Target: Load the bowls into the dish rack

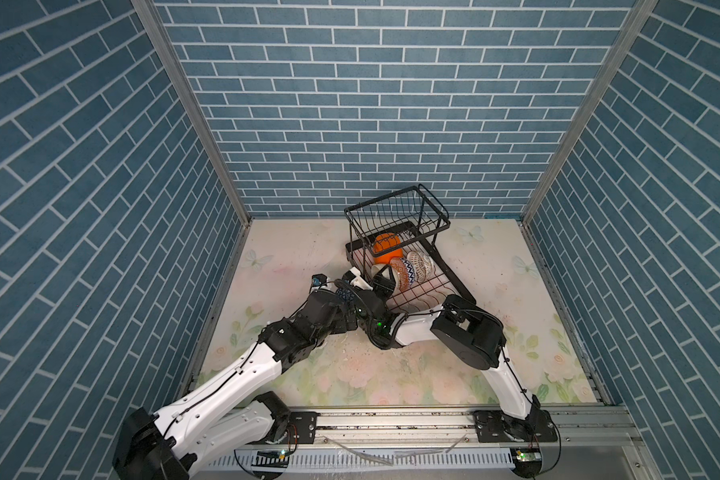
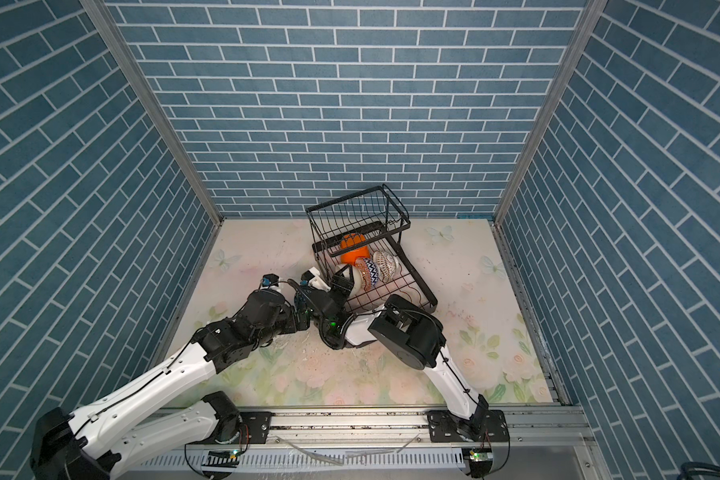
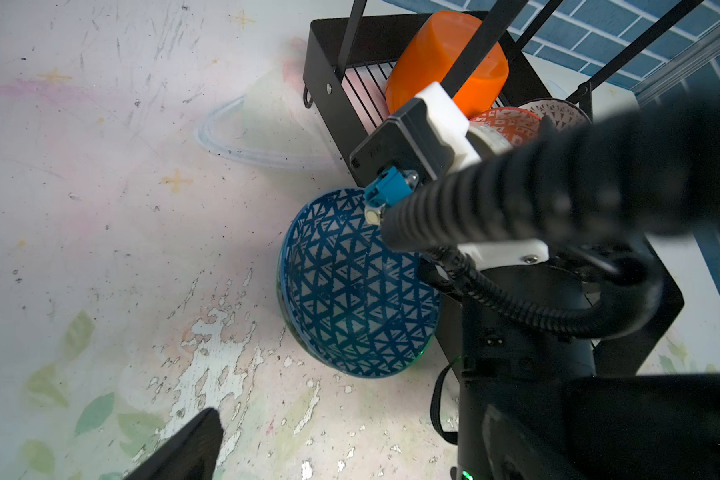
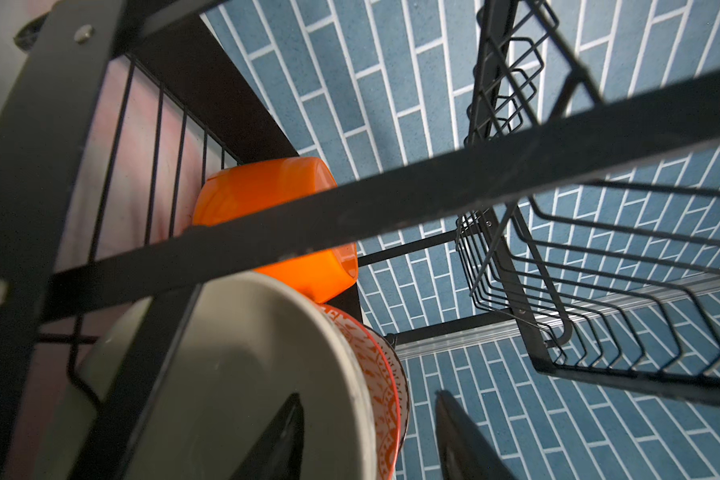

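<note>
I see the dish rack (image 1: 458, 279) back-centre on the table (image 1: 292, 257), bowls (image 1: 406, 270) in a row in its lower tray (image 1: 425, 291), the rearmost bowl (image 1: 385, 245) beneath the raised basket (image 1: 395, 210). A stray bowl (image 3: 350, 291) lies outside, apparently against the rack's left side.

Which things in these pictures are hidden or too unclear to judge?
- Blue triangle-patterned bowl: left wrist view, a black cable covers one side; both top views, the arms hide most of it.
- Cream bowl: right wrist view, a black bar crosses it and the picture edge cuts it.
- Row of patterned bowls: both top views, too small to count surely.
- Dish rack: both top views, the right arm covers its near end.
</note>
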Robot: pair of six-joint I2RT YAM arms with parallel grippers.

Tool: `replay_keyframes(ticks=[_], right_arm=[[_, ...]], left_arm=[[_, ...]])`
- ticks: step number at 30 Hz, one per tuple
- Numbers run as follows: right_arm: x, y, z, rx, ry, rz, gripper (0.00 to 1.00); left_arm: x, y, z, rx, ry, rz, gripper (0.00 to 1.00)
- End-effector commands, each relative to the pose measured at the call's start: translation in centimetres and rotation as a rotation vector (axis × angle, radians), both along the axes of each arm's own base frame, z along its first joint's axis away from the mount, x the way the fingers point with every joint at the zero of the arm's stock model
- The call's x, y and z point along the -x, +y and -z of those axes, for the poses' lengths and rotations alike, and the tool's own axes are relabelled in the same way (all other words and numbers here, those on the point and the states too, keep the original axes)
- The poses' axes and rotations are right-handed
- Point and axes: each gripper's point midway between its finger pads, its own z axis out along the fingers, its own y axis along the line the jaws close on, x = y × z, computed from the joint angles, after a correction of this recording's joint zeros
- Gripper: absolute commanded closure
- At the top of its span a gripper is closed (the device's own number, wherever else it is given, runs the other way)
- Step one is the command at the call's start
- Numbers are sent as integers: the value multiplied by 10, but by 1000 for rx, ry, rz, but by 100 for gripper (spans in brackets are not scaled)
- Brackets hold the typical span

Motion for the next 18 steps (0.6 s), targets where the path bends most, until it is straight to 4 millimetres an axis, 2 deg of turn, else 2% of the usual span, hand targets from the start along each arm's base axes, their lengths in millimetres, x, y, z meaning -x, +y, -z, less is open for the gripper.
replay_keyframes(ticks=[1, 4, 5, 7, 9, 18], right_arm=[[5, 6, -2, 3, 12, -19, 41], [5, 6, -2, 3, 12, -19, 31], [4, 5, -2, 6, 12, -18, 28], [4, 6, -2, 7, 13, -19, 23], [5, 4, -18, -21, -1, -21, 20], [7, -1, -32, -47, -13, -20, 15]], left_arm=[[0, 4, -1, -1, -11, -9, 0], [0, 3, -1, 1, -14, -9, 0], [3, 6, 8, -13, 2, -9, 0], [3, 6, 8, -12, 1, -9, 0], [3, 5, 8, -11, 0, -8, 0], [4, 10, 6, -13, -10, -18, 0]])
